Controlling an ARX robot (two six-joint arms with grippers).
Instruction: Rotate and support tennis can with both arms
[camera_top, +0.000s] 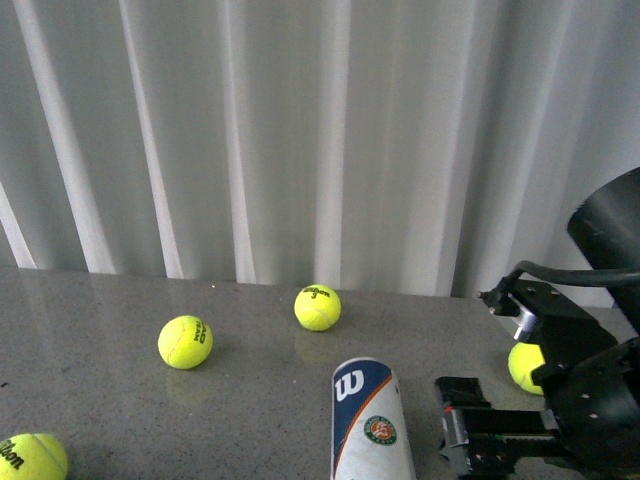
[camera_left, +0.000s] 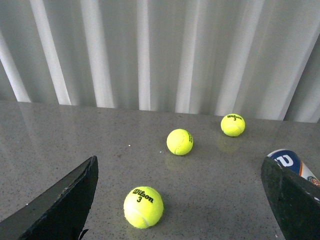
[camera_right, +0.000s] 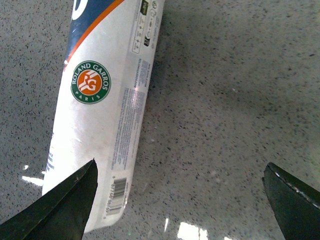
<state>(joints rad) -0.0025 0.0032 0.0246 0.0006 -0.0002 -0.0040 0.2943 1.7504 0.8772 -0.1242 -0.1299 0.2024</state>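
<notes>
Grey speckled stone tabletop (camera_top: 250, 420) bears the Wilson tennis can (camera_top: 371, 425), lying on its side with the Roland Garros emblem (camera_right: 90, 82) facing up, just left of the right gripper (camera_right: 180, 170). That gripper's jaws are spread wide and hold nothing, one finger (camera_right: 65, 205) close by the can's barcode end. The left gripper (camera_left: 179, 162) is likewise spread and empty above the table, with yellow tennis balls (camera_left: 143, 206) scattered nearby.

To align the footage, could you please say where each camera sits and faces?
Front: on the body, facing the white curtain; black right arm shows.
Left wrist: looks across the grey table at yellow tennis balls; open left gripper shows.
Right wrist: looks down; open right gripper shows.
All share the white-and-navy plastic tennis can.
</notes>
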